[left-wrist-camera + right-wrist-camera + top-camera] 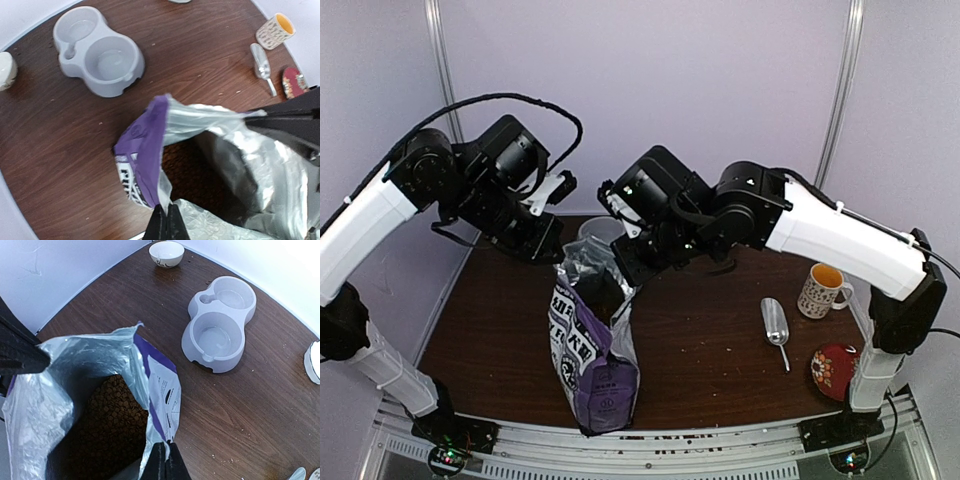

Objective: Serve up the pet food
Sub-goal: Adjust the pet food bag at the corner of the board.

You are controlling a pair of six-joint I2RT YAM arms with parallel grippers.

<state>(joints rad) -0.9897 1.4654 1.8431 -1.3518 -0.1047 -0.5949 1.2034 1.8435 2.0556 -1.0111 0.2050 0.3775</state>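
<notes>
The pet food (111, 426) fills the open purple bag (597, 352), which stands near the front of the table (710, 350). The metal scoop (775, 323) lies off to the right. All the views show the grey double bowl (220, 325) beyond the bag. The left gripper (167, 210) and right gripper (164, 447) are each clamped on the bag's rim.
</notes>
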